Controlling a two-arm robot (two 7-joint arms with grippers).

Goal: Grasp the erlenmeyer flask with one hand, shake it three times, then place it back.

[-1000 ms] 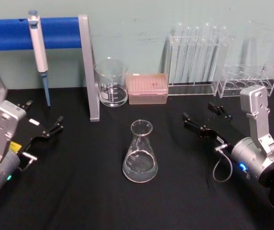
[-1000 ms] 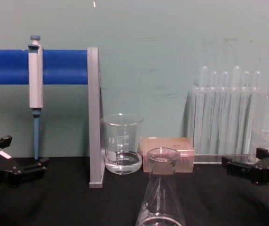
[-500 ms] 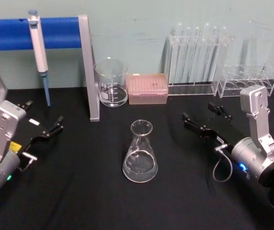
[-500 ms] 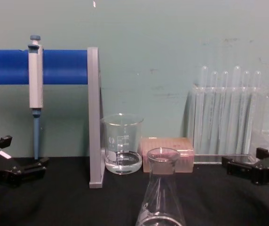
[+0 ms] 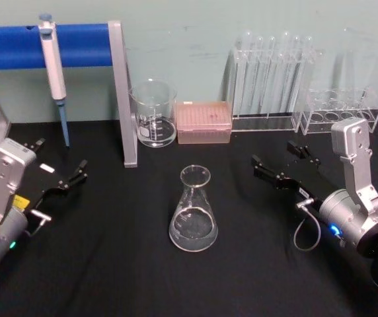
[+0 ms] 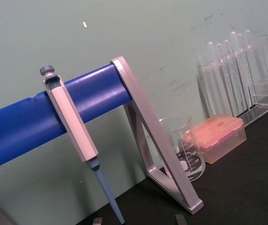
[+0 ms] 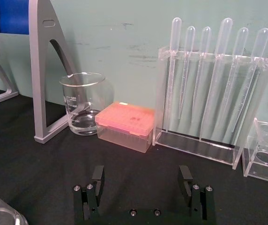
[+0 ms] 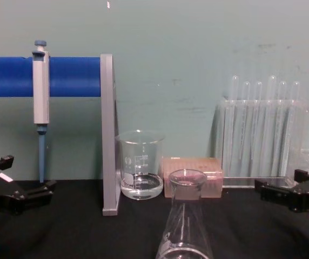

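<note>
flask (image 5: 193, 212) stands upright, untouched, between both grippers. right gripper (image 5: 278, 165) sits off to its right, fingers spread and empty, not lined up to grab the neck. left gripper (image 5: 62, 174) idles farther off, fingers apart too.

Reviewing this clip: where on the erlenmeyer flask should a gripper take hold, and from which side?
Probably the narrow neck just under the rim of the erlenmeyer flask, approached level from the robot's right by the open right gripper. The flask stands upright, the neck is its slimmest part, and the flared rim should stop it slipping; the wide base looks too broad.
</note>
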